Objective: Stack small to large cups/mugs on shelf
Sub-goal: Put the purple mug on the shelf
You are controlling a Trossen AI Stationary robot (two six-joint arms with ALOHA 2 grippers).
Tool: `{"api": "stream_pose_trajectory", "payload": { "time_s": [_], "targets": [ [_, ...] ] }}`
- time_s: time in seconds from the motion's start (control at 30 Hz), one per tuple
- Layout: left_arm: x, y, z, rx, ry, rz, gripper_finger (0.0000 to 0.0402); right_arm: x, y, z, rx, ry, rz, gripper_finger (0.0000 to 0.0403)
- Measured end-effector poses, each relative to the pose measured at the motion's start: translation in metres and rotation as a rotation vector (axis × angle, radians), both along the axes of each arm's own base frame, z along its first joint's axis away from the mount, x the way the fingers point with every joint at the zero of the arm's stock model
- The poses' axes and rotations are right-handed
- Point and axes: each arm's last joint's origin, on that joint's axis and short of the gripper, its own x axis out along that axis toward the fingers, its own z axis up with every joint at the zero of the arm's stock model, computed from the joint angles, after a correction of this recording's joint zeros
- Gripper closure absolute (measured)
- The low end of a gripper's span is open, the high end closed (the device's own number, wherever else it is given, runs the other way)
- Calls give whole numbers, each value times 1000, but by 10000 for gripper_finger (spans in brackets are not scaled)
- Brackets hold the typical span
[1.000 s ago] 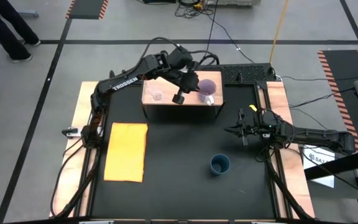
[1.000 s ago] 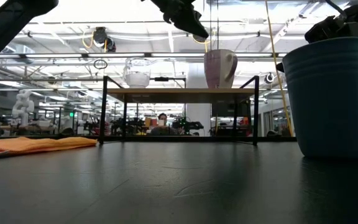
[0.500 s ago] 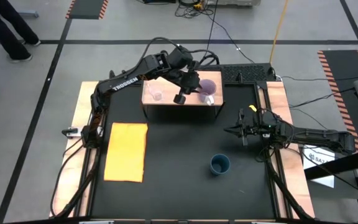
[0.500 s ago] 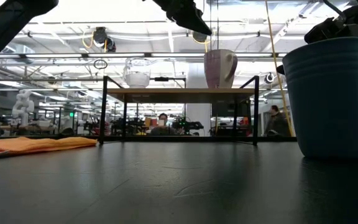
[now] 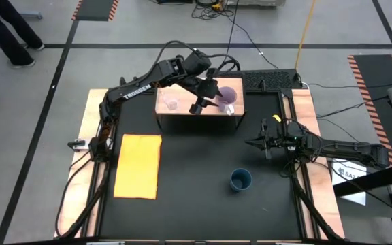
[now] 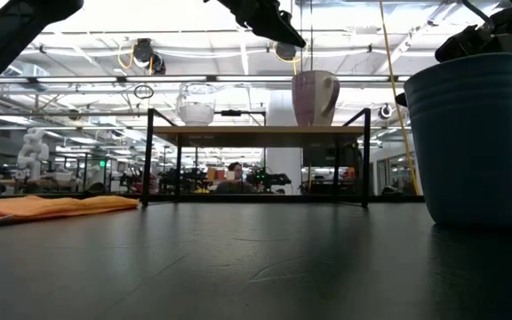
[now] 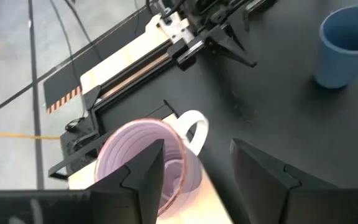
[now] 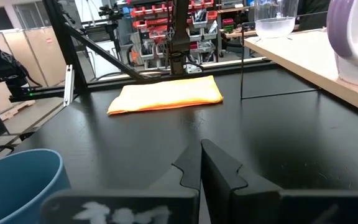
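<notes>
purple mug [image 5: 227,99] upright on shelf [image 5: 182,116]

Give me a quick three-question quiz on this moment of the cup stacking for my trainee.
1. True or false: the purple mug stands on the wooden shelf.
2. Which vessel is on the black tabletop, off the shelf? A) clear glass cup B) blue cup C) purple mug
3. Fill in: the left gripper is over the shelf beside the mug with its fingers ____, while the right gripper waits shut by the table's right edge.

Key: 1 true; 2 B; 3 open
</notes>
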Motion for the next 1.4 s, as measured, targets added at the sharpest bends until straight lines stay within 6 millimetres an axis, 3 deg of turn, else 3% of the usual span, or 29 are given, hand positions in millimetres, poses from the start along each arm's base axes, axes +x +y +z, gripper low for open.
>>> {"api": "stream_pose_trajectory", "payload": {
  "time_s": [0.63, 0.97, 1.4],
  "targets": [
    [6, -1, -10, -10, -16, -39, 215, 0, 0, 0, -1, 0, -2, 403],
    [23, 10, -43, 22, 69, -9, 215, 0, 0, -1, 16, 8, -4, 403],
    [19, 21, -41, 32, 57, 3, 215, 0, 0, -2, 0, 16, -2, 403]
  ]
}}
